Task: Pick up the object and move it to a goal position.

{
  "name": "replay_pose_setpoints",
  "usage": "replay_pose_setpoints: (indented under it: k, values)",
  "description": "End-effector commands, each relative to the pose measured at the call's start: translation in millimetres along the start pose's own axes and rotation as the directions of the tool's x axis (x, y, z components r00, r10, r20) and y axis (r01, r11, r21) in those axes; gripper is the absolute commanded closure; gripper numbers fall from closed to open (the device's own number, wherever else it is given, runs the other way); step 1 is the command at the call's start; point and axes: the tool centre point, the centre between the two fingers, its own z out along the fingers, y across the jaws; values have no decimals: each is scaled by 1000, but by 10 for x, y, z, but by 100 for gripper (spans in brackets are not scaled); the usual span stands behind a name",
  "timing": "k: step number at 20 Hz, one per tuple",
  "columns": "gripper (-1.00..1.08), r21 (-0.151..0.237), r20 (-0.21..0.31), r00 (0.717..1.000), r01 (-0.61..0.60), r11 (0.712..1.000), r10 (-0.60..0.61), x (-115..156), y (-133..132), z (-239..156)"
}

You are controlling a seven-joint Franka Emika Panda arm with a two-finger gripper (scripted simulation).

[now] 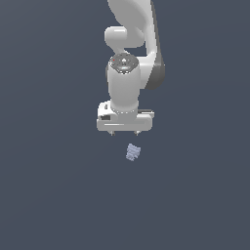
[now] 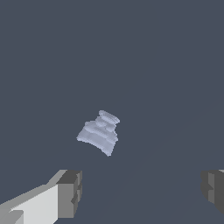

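Note:
The object (image 1: pixel 133 152) is a small pale lavender-blue ridged lump lying on the dark grey floor, just below the white arm in the exterior view. In the wrist view the object (image 2: pixel 99 132) lies alone, with its stepped ridges showing. My gripper (image 1: pixel 124 133) hangs above it, a little toward the exterior view's left, not touching it. In the wrist view the gripper (image 2: pixel 142 191) is open: one grey fingertip (image 2: pixel 70 192) and the other fingertip (image 2: pixel 213 189) stand far apart with nothing between them.
The white arm (image 1: pixel 129 58) comes down from the top of the exterior view. Plain dark grey floor (image 1: pixel 53 185) surrounds the object on every side.

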Motion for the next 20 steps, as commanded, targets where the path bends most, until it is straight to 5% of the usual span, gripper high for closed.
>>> replay_pose_setpoints:
  k: [1, 10, 20]
  values:
    - [-92, 0, 0, 1000, 0, 1000, 0, 0, 0, 0]
    - [-92, -19, -16, 998, -60, 998, 59, 14, 239, 4]
    - [-92, -20, -13, 1000, -10, 1000, 9, 23, 212, 42]
